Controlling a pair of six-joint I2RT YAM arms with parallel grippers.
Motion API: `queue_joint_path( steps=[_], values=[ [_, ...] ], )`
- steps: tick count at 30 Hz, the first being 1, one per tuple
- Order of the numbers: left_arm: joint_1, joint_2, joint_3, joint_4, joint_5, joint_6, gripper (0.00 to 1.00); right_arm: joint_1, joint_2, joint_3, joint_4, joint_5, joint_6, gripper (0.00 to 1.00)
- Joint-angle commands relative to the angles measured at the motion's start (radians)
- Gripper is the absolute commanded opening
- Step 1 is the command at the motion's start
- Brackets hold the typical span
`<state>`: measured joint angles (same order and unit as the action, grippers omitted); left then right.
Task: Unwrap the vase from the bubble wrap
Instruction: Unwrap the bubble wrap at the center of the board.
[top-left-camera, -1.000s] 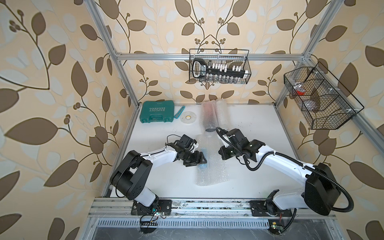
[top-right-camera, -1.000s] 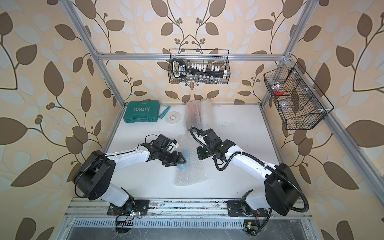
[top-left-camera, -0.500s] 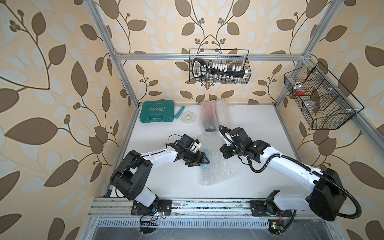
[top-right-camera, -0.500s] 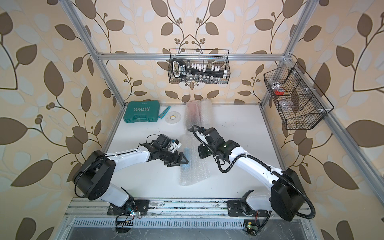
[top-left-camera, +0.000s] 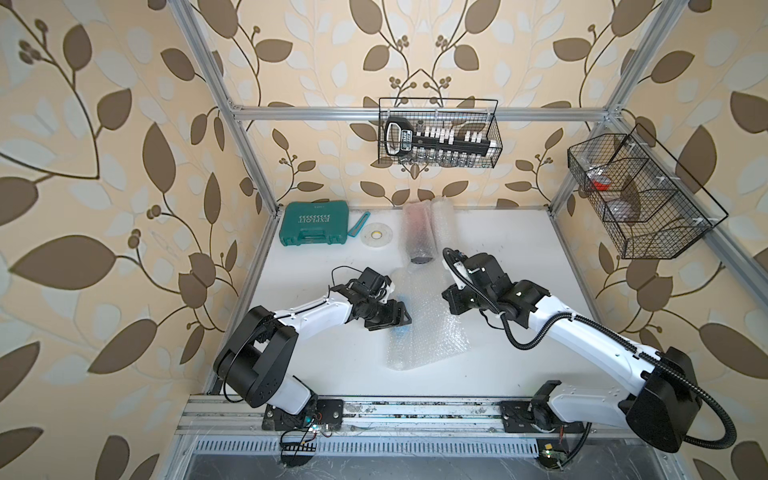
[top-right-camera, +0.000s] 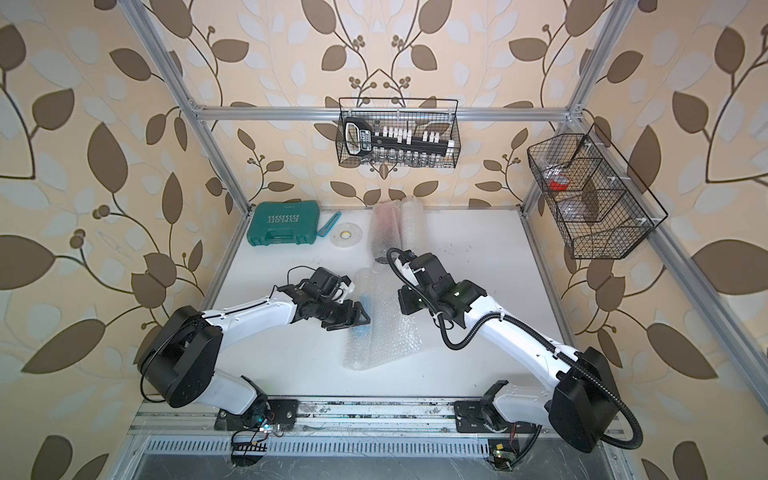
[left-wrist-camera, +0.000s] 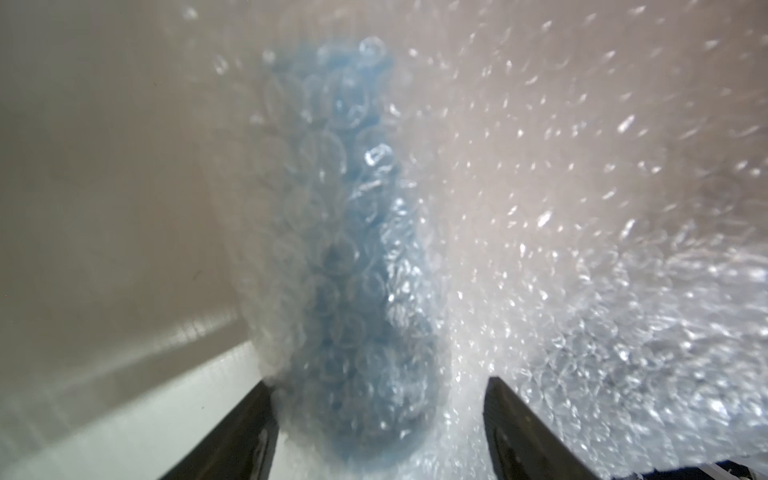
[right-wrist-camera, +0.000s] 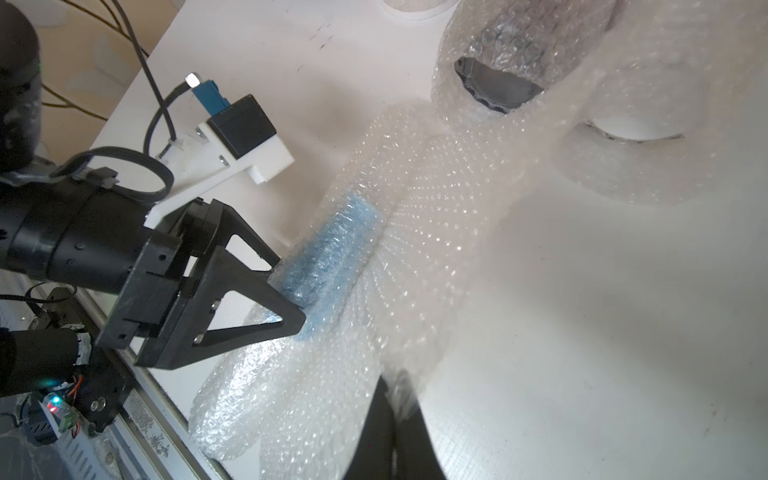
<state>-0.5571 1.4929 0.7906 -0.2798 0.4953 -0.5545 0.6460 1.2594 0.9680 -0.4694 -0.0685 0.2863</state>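
A blue vase (top-left-camera: 401, 300) (top-right-camera: 365, 300) lies on the white table, still covered by clear bubble wrap (top-left-camera: 430, 332) (top-right-camera: 388, 334). My left gripper (top-left-camera: 402, 319) (top-right-camera: 362, 319) straddles the wrapped vase (left-wrist-camera: 345, 270), with the black fingers (left-wrist-camera: 249, 428) pressed against the wrap on either side. In the right wrist view the left gripper (right-wrist-camera: 286, 295) clasps the lower end of the vase (right-wrist-camera: 332, 249). My right gripper (right-wrist-camera: 397, 386) (top-left-camera: 451, 300) is shut on a pinched edge of the bubble wrap (right-wrist-camera: 415, 270), and the sheet stretches from the vase to it.
Two other bubble-wrapped rolls (top-left-camera: 419, 232) lie at the back, one with a dark end. A green tool case (top-left-camera: 313, 228), a teal strip (top-left-camera: 359, 224) and a tape roll (top-left-camera: 376, 237) sit back left. Wire baskets hang on the back wall (top-left-camera: 438, 133) and the right frame (top-left-camera: 636, 195).
My right gripper has risen with the wrap's edge. The left gripper has stayed on the vase.
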Motion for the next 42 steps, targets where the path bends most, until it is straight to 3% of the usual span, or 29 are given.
queue_joint_path(
  steps=[1, 6, 14, 22, 33, 42],
  values=[
    [-0.006, -0.015, 0.016, 0.032, 0.064, 0.011, 0.76, 0.003, -0.027, 0.035, -0.013, 0.031, -0.015, 0.00],
    [-0.007, 0.007, -0.002, 0.081, 0.140, -0.009, 0.75, 0.003, -0.032, 0.035, -0.017, 0.048, -0.015, 0.00],
    [-0.007, -0.018, 0.025, -0.044, -0.040, 0.016, 0.78, 0.003, -0.053, 0.035, -0.015, 0.058, -0.015, 0.00],
    [-0.006, -0.084, 0.018, -0.056, -0.100, 0.017, 0.79, 0.003, -0.084, 0.031, -0.008, 0.077, -0.012, 0.00],
    [-0.007, -0.059, -0.008, 0.050, 0.069, -0.006, 0.78, 0.003, -0.115, 0.019, 0.005, 0.106, -0.007, 0.00],
    [-0.007, -0.059, 0.028, -0.110, -0.143, 0.033, 0.79, 0.003, -0.124, 0.012, 0.008, 0.112, -0.007, 0.00]
  ],
)
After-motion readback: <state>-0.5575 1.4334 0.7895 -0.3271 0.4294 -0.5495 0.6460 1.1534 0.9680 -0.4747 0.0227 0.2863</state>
